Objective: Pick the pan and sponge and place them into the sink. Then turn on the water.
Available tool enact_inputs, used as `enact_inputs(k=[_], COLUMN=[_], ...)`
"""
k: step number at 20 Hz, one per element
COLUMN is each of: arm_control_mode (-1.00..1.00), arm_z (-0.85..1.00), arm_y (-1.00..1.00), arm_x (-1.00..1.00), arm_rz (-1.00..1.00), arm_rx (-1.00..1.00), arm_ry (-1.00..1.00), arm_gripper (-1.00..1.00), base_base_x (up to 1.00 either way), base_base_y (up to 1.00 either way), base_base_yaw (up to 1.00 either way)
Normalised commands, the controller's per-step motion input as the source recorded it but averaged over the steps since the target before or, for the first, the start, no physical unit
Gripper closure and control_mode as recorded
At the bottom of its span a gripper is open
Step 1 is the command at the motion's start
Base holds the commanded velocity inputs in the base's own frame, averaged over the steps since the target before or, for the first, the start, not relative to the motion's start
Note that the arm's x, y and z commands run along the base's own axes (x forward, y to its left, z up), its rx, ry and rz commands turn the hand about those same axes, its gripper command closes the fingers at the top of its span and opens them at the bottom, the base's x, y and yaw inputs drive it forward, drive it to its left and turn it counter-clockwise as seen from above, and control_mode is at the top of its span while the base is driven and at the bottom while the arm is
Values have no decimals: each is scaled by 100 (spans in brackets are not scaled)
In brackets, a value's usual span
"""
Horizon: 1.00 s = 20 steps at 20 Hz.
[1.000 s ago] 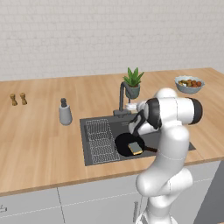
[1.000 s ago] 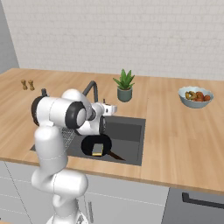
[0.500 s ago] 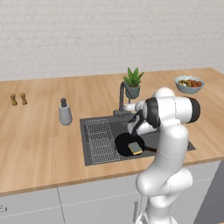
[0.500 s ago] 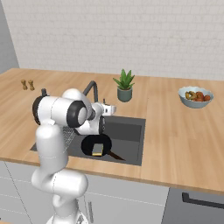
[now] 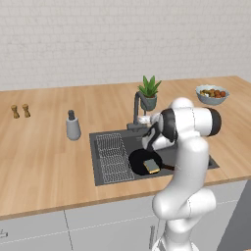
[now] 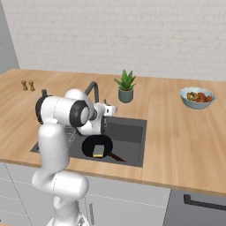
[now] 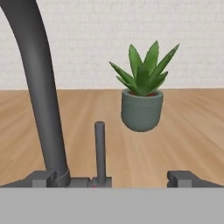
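Note:
The black pan (image 5: 141,160) lies in the dark sink (image 5: 128,144) with the sponge (image 5: 152,166) resting inside it, yellow edge showing. From the other side, the pan (image 6: 95,144) and sponge (image 6: 98,151) sit in the sink (image 6: 129,137) under my forearm. My gripper (image 5: 142,119) hangs over the basin's back edge at the base of the faucet (image 5: 138,105). In the hand view the gripper (image 7: 113,179) is open; the thin upright lever (image 7: 100,148) stands between its fingertips (image 7: 41,178), closer to the left one, beside the faucet (image 7: 37,87) neck. No water runs.
A potted plant (image 5: 149,92) stands right behind the faucet. A wire rack (image 5: 112,158) fills the sink's left side. A grey dispenser (image 5: 73,126) and two small shakers (image 5: 19,111) are on the counter to the left. A fruit bowl (image 5: 212,93) sits far right.

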Motion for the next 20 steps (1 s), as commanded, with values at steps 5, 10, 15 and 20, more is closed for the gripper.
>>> enact_inputs(k=[5,10,15,20], arm_control_mode=[-100,-100,-100,-100], arm_z=[-15,-24,-26,-22], arm_y=[0,0,0,0], arm_x=[24,15,11,5], arm_rz=[1,1,1,1], arm_rx=[1,0,0,0], arm_ry=[-8,-8,-8,-7], arm_gripper=[-100,-100,-100,-100], base_base_x=[0,0,0,0], base_base_y=[0,0,0,0], base_base_yaw=[0,0,0,0])
